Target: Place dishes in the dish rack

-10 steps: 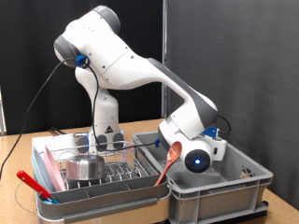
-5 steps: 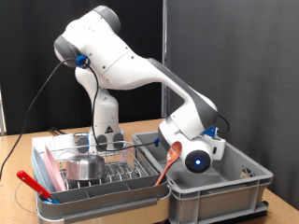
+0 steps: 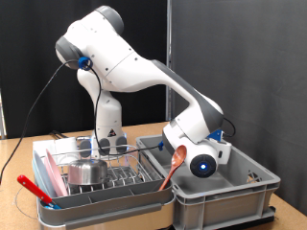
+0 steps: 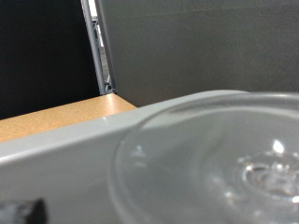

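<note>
The dish rack point(image 3: 115, 197) stands at the exterior view's left. The steel bowl point(image 3: 86, 172) sits on its wire prongs. The pink plate point(image 3: 45, 176) stands on edge along its left side. My arm reaches down into the grey crate point(image 3: 230, 197) at the right. The hand point(image 3: 203, 161) is low inside the crate and its fingers are hidden there. In the wrist view the clear glass point(image 4: 220, 159) is at the lower right, very close, just past the crate's rim point(image 4: 65, 140). Whether the fingers are around it does not show.
A brown wooden spoon point(image 3: 174, 165) stands in the rack's cutlery holder, at its right end. A red-handled utensil point(image 3: 34, 189) sticks out at the rack's left front corner. A clear container point(image 3: 69, 153) sits in the rack behind the bowl. The arm's base point(image 3: 108, 120) stands behind the rack.
</note>
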Controlling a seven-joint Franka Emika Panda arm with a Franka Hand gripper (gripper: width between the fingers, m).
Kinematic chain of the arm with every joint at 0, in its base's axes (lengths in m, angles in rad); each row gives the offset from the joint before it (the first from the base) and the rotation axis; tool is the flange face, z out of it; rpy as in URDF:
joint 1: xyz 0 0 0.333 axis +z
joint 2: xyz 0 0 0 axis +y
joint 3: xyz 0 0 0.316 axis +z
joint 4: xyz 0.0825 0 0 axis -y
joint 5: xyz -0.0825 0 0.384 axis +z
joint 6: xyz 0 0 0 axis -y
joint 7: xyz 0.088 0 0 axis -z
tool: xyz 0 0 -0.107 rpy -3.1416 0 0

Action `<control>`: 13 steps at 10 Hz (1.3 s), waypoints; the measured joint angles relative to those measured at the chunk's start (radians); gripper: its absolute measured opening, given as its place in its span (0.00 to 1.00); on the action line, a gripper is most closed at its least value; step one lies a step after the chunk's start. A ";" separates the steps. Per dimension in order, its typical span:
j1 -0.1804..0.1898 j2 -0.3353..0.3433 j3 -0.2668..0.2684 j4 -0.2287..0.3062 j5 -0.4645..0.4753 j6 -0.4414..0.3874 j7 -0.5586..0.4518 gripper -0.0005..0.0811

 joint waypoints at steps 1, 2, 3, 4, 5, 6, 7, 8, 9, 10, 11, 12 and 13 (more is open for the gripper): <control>0.000 0.000 -0.001 0.000 0.000 0.001 0.004 0.65; 0.001 0.000 -0.001 0.002 0.000 0.005 0.009 0.65; 0.002 0.000 -0.002 0.004 0.000 0.008 0.015 0.42; 0.003 0.000 -0.003 0.008 0.000 0.012 0.021 0.26; 0.004 0.000 -0.005 0.011 0.001 0.018 0.025 0.26; 0.004 0.002 -0.005 0.013 0.001 0.023 0.029 0.07; 0.004 0.003 -0.005 0.017 0.002 0.024 0.032 0.07; 0.005 0.005 -0.005 0.021 0.002 0.024 0.034 0.02; 0.005 0.009 -0.005 0.025 0.002 0.024 0.035 0.01; 0.005 0.016 -0.006 0.030 0.002 0.024 0.036 0.01; 0.005 0.020 -0.007 0.034 0.002 0.024 0.036 0.01; 0.005 0.022 -0.007 0.037 0.002 0.024 0.036 0.01; 0.005 0.023 -0.007 0.038 0.002 0.024 0.036 0.01</control>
